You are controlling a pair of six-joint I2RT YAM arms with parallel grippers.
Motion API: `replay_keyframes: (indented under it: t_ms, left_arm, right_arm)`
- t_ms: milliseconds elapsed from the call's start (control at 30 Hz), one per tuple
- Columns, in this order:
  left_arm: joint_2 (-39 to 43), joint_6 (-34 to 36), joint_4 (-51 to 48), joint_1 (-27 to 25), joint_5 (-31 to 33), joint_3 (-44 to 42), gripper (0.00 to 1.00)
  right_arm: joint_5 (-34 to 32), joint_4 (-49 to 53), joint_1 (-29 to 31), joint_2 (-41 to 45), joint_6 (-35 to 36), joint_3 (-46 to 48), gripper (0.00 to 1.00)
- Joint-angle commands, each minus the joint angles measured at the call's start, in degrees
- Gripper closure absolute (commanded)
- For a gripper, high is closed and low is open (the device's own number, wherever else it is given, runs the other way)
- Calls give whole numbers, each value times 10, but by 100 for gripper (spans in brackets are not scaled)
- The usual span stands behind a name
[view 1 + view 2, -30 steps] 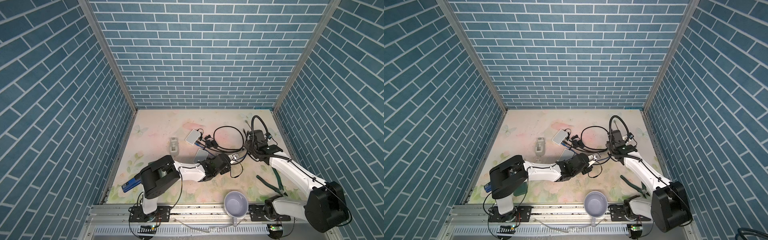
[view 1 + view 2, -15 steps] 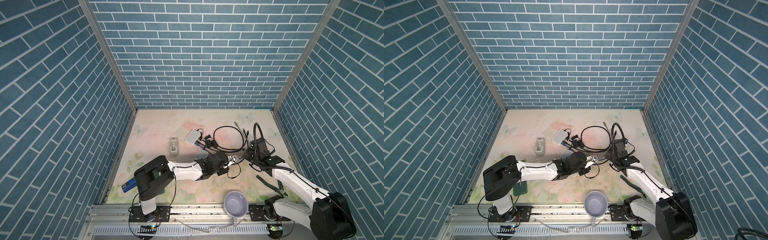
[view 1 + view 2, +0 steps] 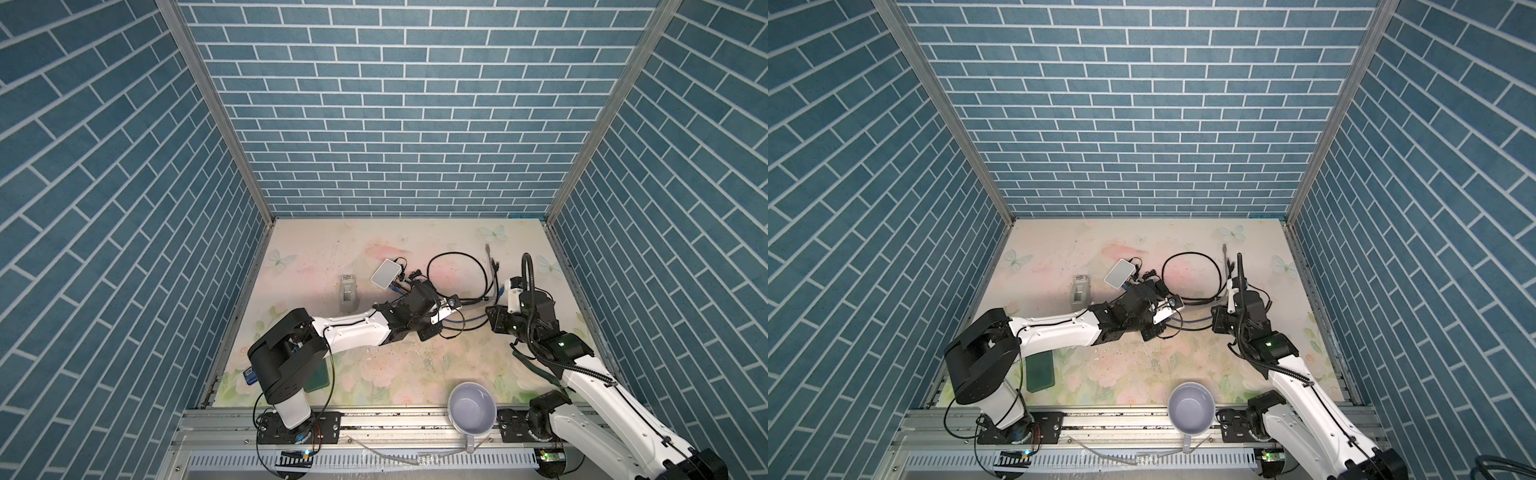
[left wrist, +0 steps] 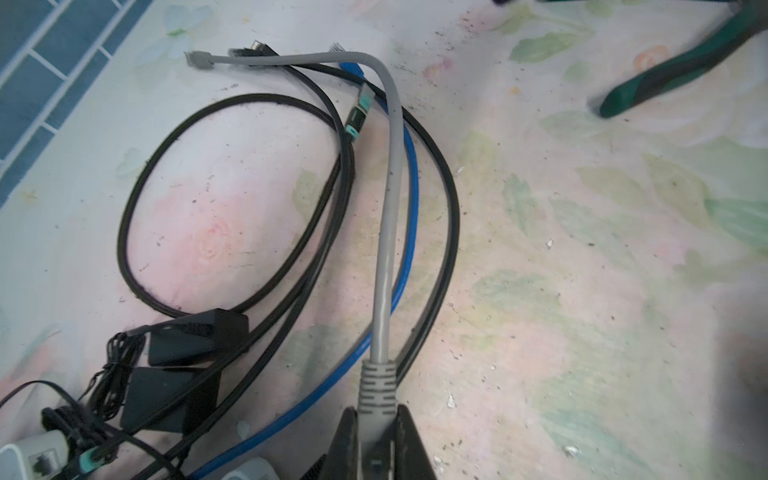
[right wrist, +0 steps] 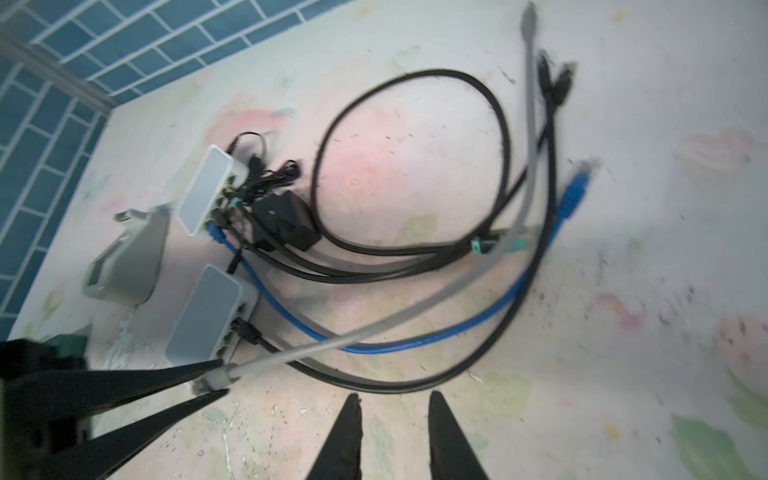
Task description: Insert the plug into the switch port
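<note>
- On the table (image 3: 332,249), the rear switch (image 3: 386,273) is set left of centre, with a box-shaped device (image 3: 348,293) just to its left.
- The nearer switch (image 5: 212,316) is placed in front of the rear one.
- A cable loop (image 4: 121,237) is spread to the right of both switches.
- The plug (image 5: 216,378) is found just beside the nearer switch, on its port side.
- A mug (image 3: 472,409) is stood at the front edge, right of centre.
- Pliers (image 4: 648,83) are laid at the right.

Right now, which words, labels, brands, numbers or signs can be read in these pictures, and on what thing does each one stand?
No text can be read in any view.
Grey box-shaped device: pale patch on its far end, too small to read.
White rectangular plastic switches, one and its twin: plain tops, no print visible.
Grey ribbed cable plug: no marking visible.
</note>
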State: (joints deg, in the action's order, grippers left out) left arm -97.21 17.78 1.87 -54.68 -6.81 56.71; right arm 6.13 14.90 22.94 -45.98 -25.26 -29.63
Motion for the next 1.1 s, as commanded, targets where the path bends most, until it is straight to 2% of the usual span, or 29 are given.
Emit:
replay_keyframes:
  t_ms: [0,200,400,567,733,900,1067]
  left_arm:
    - [15,15,-41,-2,-48,13,97]
    - [42,14,-47,-2,-67,-7,97]
    - [84,14,-23,-2,-72,-44,97]
    - [91,18,-32,-1,-82,-42,96]
    - [86,22,-35,-1,-84,-40,96]
    - [84,24,-29,-1,-87,-43,96]
    - [96,40,27,-2,-91,-77,96]
  right_arm:
    - [90,-94,2,11,114,26,71]
    - [218,-237,2,-30,311,51,69]
    - [360,-229,2,-105,517,39,67]
    - [434,-183,2,-144,644,20,66]
    - [474,-183,3,-161,701,14,66]
    - [508,-143,3,-183,760,-7,66]
    - [522,-127,3,-202,789,-20,66]
